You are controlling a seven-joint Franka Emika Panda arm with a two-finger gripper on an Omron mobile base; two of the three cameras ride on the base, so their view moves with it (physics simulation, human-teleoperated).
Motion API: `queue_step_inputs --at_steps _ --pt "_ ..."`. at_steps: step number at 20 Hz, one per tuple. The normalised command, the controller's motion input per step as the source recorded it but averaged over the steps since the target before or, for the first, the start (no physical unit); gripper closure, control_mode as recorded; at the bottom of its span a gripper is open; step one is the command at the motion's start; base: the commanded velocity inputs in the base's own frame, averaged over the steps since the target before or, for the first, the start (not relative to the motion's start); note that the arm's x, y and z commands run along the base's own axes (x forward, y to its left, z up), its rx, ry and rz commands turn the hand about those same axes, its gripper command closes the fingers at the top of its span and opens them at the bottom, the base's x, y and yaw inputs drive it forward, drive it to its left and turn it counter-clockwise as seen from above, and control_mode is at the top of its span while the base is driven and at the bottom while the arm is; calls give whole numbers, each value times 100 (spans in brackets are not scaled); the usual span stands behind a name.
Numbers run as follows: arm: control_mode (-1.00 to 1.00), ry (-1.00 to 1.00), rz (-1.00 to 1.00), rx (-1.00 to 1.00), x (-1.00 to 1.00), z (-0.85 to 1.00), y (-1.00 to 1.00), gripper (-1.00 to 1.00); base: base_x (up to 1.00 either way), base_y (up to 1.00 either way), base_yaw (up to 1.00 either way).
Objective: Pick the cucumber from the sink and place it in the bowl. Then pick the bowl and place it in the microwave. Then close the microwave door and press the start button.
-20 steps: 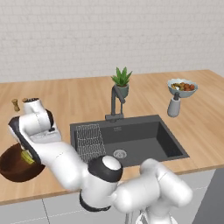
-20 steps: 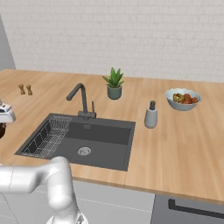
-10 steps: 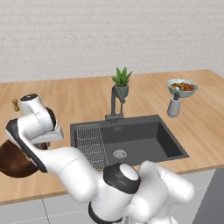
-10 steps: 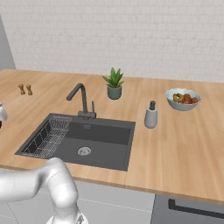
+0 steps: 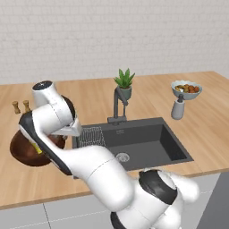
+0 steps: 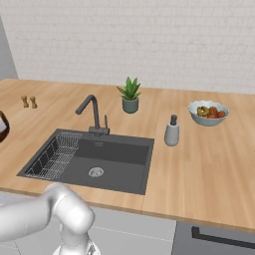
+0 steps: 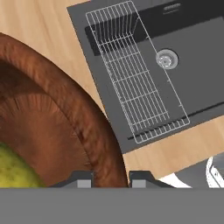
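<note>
My gripper [image 7: 111, 180] is shut on the rim of the dark reddish-brown wooden bowl [image 7: 65, 127], with the rim wedged between the two fingertips [image 7: 83, 179]. The yellow-green cucumber [image 7: 13, 175] lies inside the bowl. In the left base view the bowl [image 5: 22, 152] sits at the left of the counter, partly behind my arm, and a sliver of cucumber [image 5: 37, 148] shows. The bowl's edge [image 6: 2, 127] also pokes in at the left of the right base view. The dark sink [image 5: 147, 138] lies to the bowl's right. The microwave is out of view.
A wire rack [image 7: 131, 74] fills the sink's left part, beside the steel drain [image 7: 166, 58]. A dark faucet [image 6: 89, 112], a potted plant [image 6: 130, 94], a soap dispenser [image 6: 172, 132] and a pale fruit bowl [image 6: 208, 112] stand behind and right of the sink. Two small shakers [image 5: 21, 106] stand at the far left.
My arm has swung up and to the right, and the bowl has risen slightly with the hand. The grip on the rim is unchanged.
</note>
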Motion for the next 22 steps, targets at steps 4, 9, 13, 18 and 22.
queue_step_inputs --at_steps 4,9,13,18,22 --pt "-100 -2 -36 0 -37 58 -77 100 0 0 0" --pt "-100 0 -44 13 -33 40 -75 100 0 0 0" --pt "-100 -3 -34 16 -40 42 -51 100 0 0 0" --pt "-100 -7 -41 -1 -36 49 -44 100 0 0 0" --pt "-100 -2 -41 0 -21 27 -74 100 0 0 0"
